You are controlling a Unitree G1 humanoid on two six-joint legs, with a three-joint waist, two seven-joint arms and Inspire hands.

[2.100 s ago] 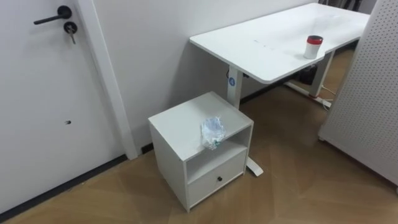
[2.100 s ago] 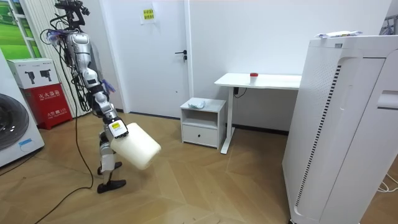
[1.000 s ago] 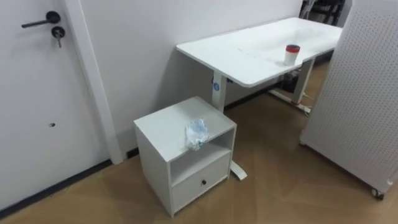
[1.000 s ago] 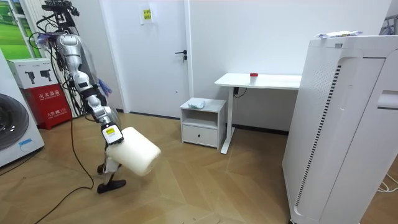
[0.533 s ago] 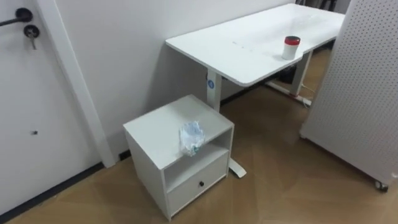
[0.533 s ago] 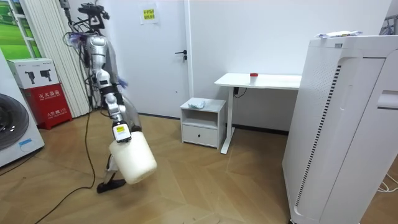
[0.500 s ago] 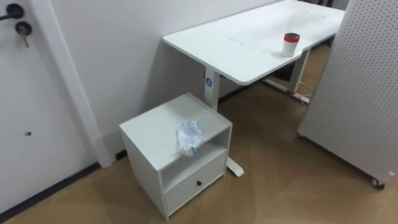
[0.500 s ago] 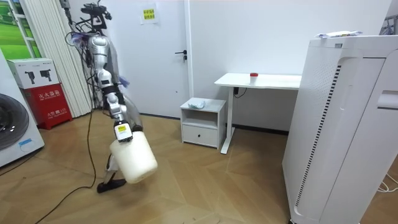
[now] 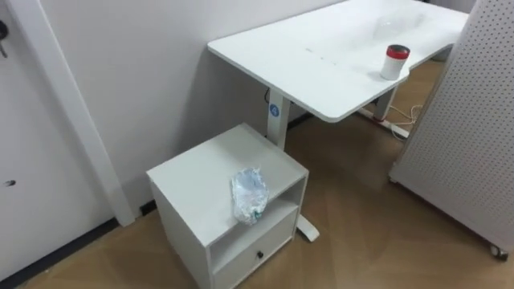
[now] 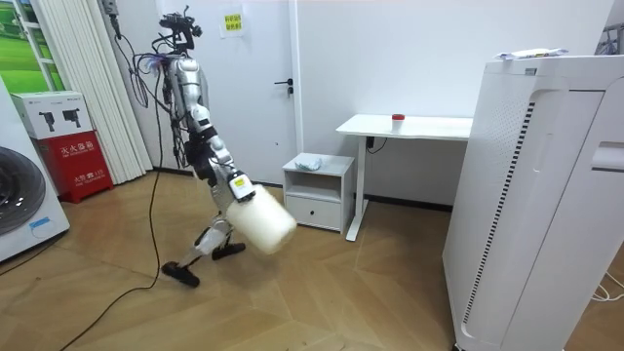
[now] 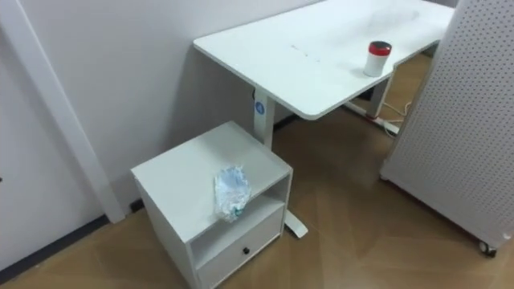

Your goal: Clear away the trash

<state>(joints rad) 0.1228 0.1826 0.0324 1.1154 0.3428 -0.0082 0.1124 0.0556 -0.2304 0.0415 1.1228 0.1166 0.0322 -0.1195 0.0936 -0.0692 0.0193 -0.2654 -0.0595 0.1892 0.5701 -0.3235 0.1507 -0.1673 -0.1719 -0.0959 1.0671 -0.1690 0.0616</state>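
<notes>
Approach step, by the look of it; crumpled garbage lying on top of the low white cabinet, at its front edge above the open shelf; well apart from the robot hand at the white bin in the room view; grip there cannot be told; next, likely closing in and reaching down; thin clear plastic, crinkled, a touch of green; probably light, easily crushed.

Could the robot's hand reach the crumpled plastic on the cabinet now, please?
Probably not: the robot stands short of the cabinet, its hand carrying a white bin; the plastic lies uncovered.
</notes>
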